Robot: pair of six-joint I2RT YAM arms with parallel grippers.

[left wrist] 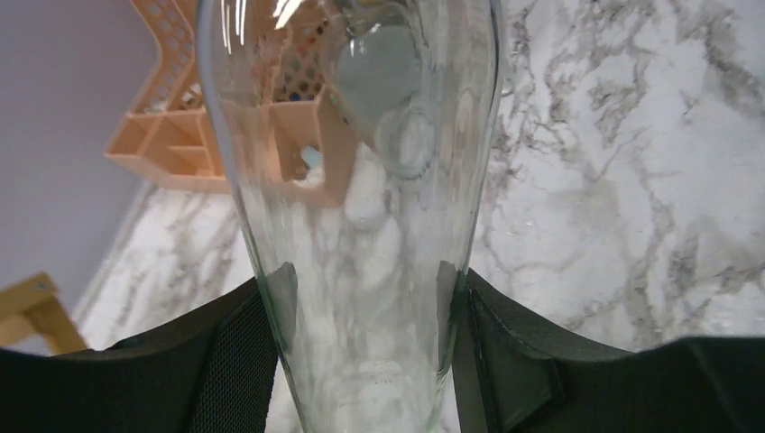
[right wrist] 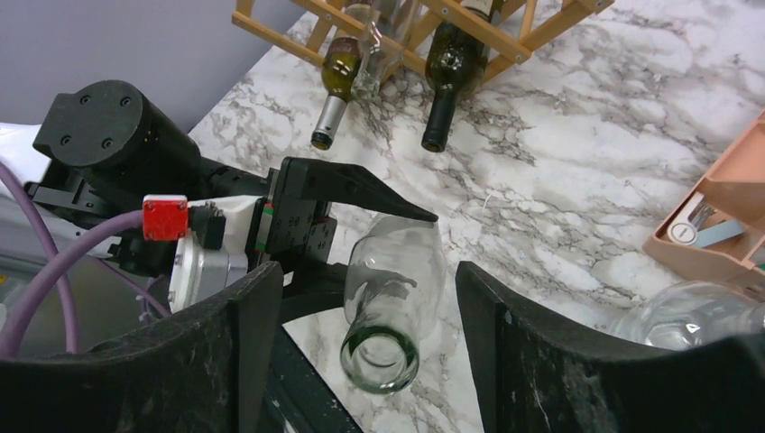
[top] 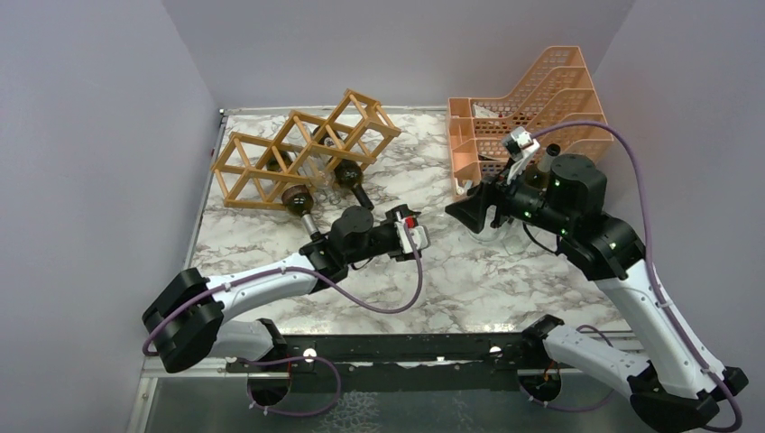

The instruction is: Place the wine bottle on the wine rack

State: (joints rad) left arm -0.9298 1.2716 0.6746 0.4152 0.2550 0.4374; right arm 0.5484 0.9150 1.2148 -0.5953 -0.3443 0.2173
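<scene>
between the closed fingers of the left gripper (left wrist: 365,302) sits the clear wine bottle (left wrist: 361,180), clamped on its glass body, its long axis running toward the right arm so that the open mouth points in between the spread, empty fingers of the right gripper (right wrist: 368,271). the wine rack (top: 307,144) stands at the far left, beyond the left arm, which i judge the nearer one to it. no label or writing can be read on the glass.
</scene>
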